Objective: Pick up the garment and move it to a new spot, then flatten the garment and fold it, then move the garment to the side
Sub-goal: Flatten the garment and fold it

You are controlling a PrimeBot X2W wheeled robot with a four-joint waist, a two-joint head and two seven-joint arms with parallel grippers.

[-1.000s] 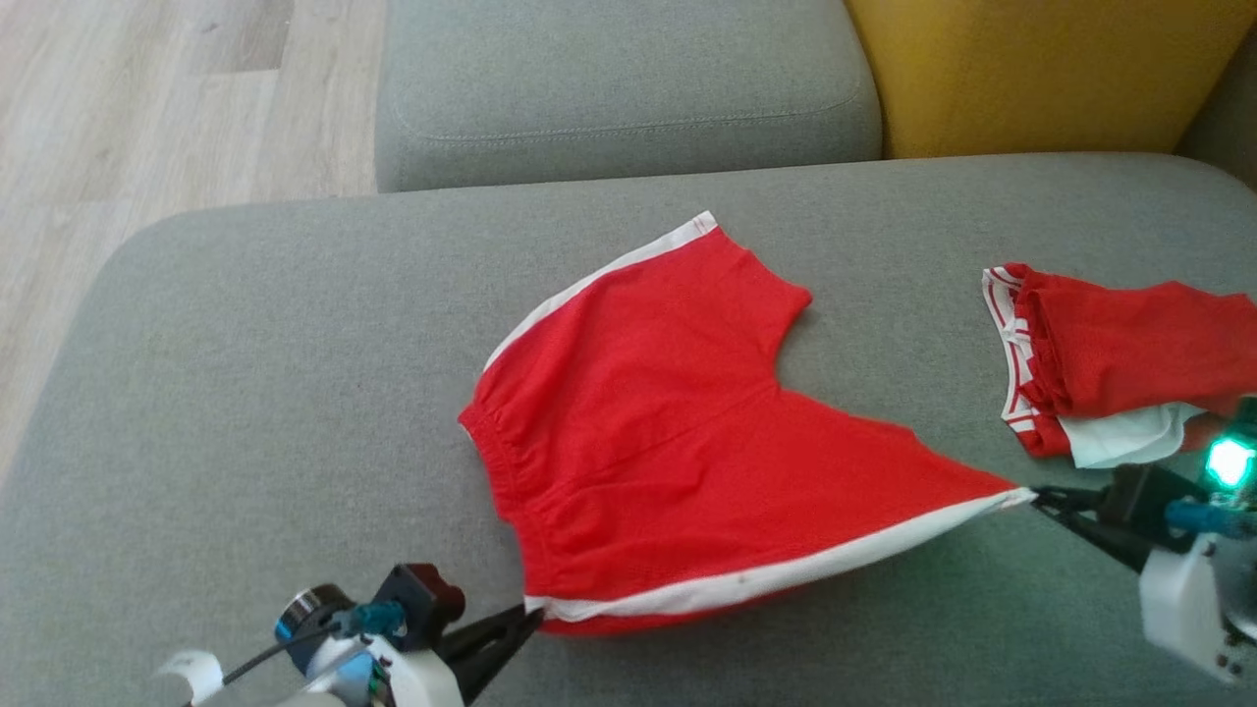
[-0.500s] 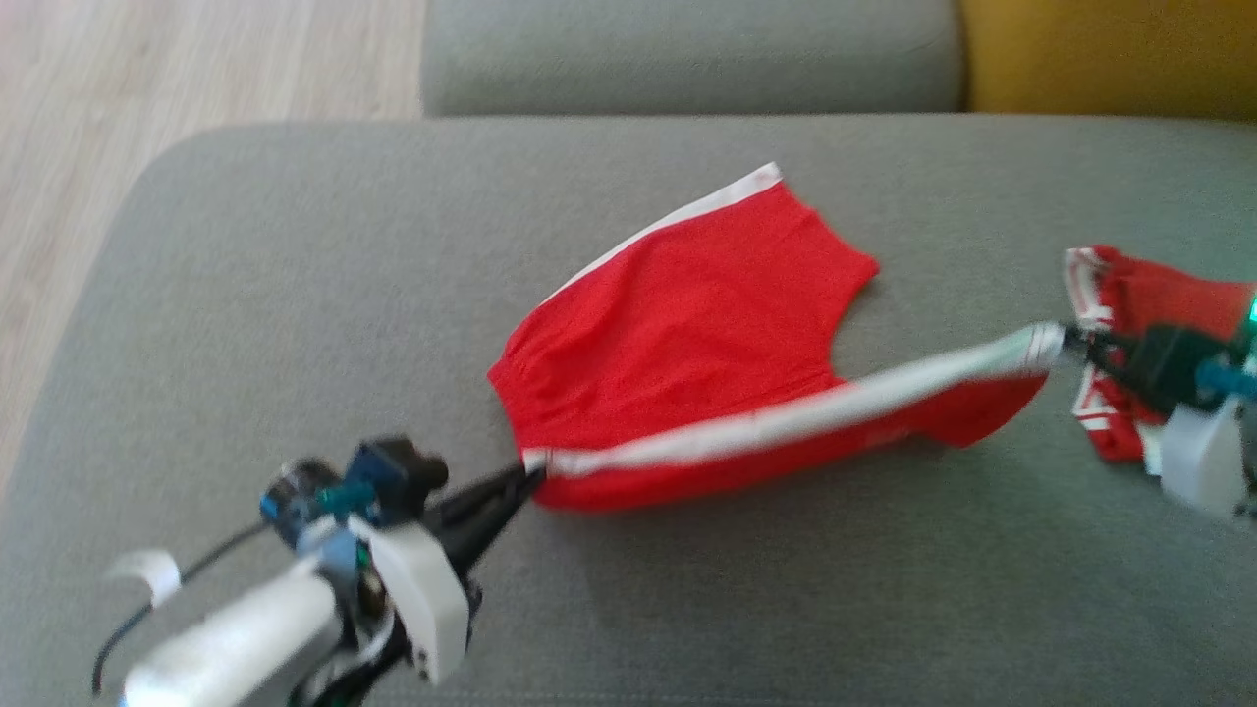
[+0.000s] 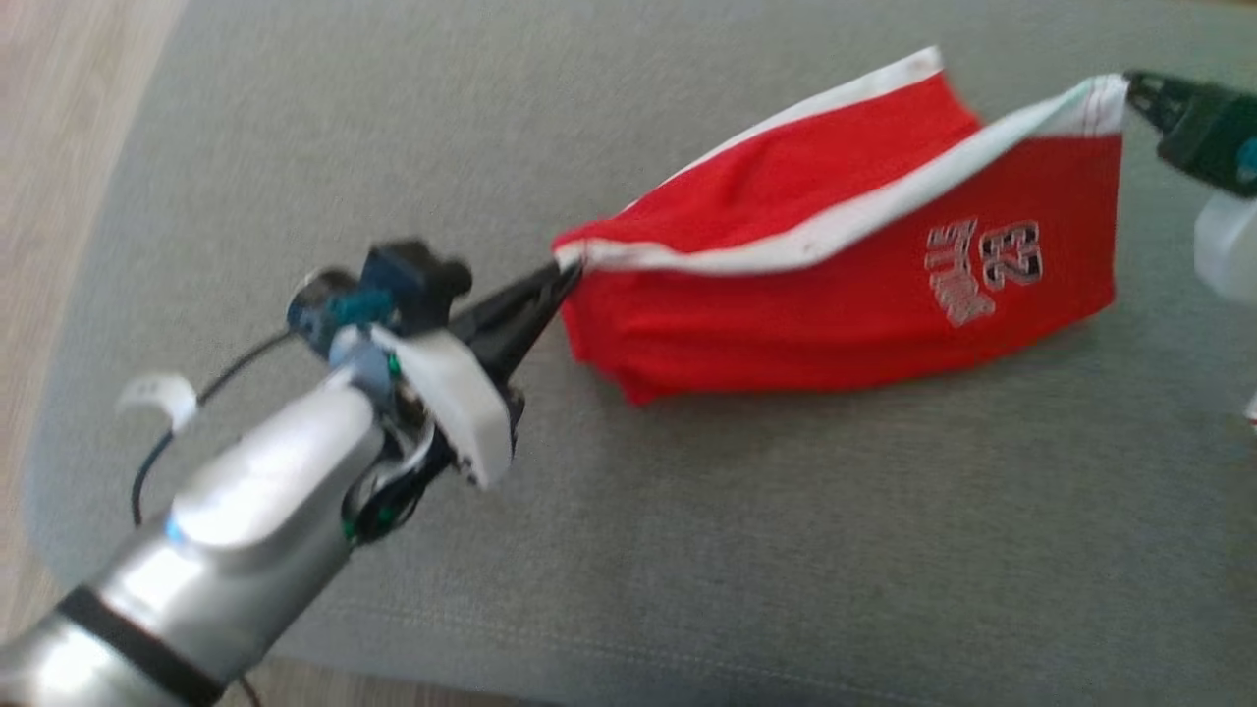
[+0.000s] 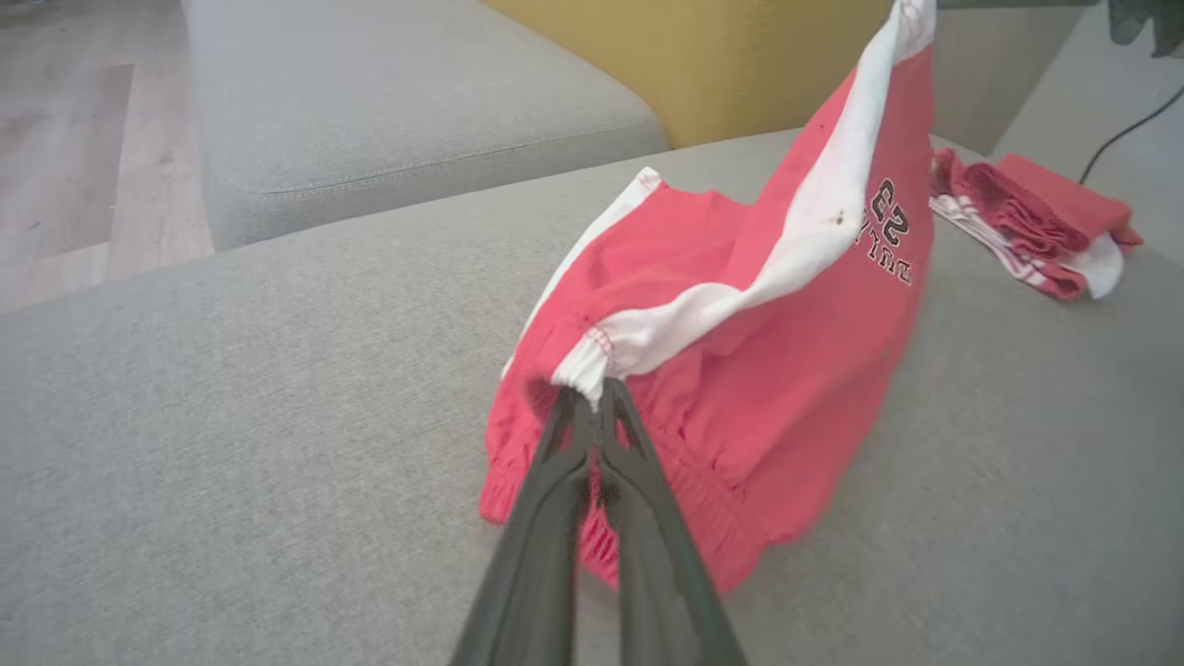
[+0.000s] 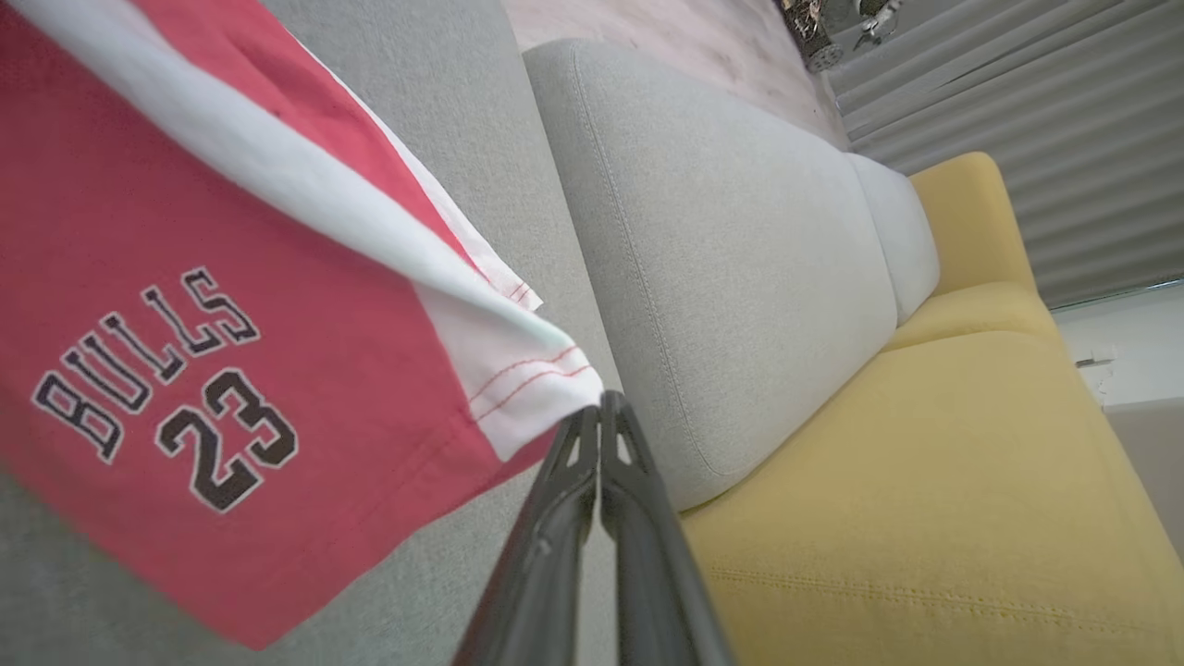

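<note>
The garment (image 3: pixel 845 265) is a pair of red shorts with a white side stripe and a "BULLS 23" print, half lifted off the grey sofa seat (image 3: pixel 786 550). My left gripper (image 3: pixel 570 270) is shut on the waistband end of the white stripe (image 4: pixel 592 365). At the upper right my right gripper (image 3: pixel 1129 83) is shut on the hem corner of the same stripe (image 5: pixel 555 384). The stripe edge is stretched between the two grippers and the near leg hangs down as a flap with the print (image 5: pixel 166 379) facing out. The far leg still lies on the cushion (image 4: pixel 647 250).
A second bundle of red and white cloth (image 4: pixel 1027 231) lies on the seat to the right. Grey back cushions (image 5: pixel 740 268) and a yellow cushion (image 5: pixel 925 481) stand behind. Wooden floor (image 3: pixel 59 128) lies past the seat's left edge.
Both grippers have raised the striped edge off the seat and carried it toward the far leg, turning the near leg over so the print shows. The head camera has tilted and shifted.
</note>
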